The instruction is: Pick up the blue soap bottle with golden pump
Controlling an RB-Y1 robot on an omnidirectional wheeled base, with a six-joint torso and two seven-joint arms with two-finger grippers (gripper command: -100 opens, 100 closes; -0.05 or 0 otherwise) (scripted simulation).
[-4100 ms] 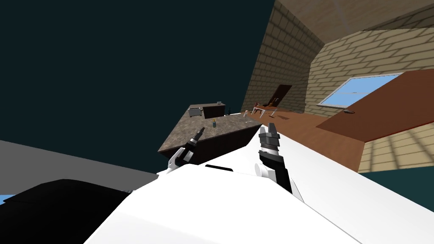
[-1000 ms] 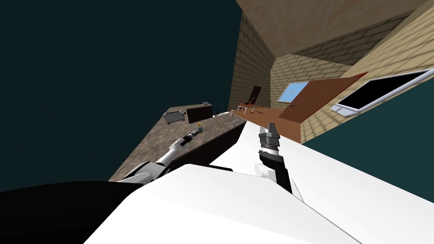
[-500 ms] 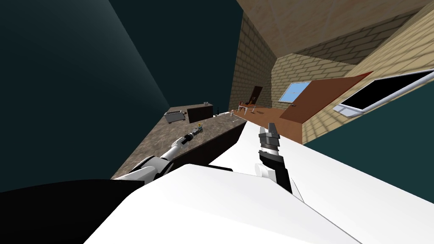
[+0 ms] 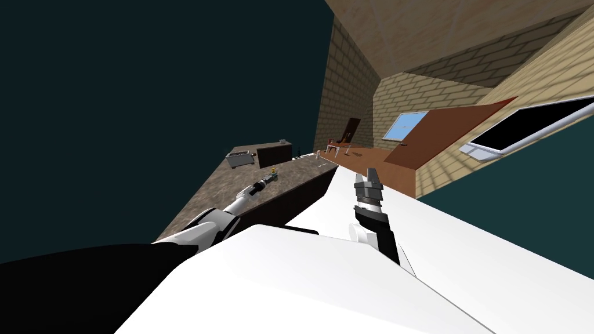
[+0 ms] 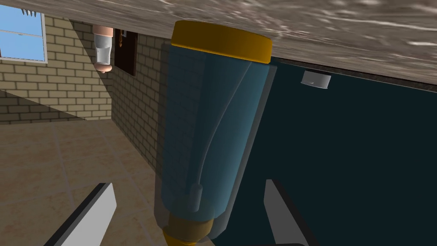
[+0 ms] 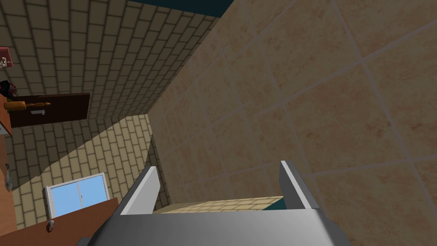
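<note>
Straddling the blue soap bottle (image 5: pixel 213 128) on the countertop (image 5: pixel 350 30), your left gripper (image 5: pixel 187 185), fingers released, right gripper (image 4: pixel 367 173) fingers released too.

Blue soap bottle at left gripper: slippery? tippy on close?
Soap bottle looks smooth and round; the thin blades of the left gripper may slip or twist it. Standing tall on the countertop, it could tip under uneven contact.
</note>
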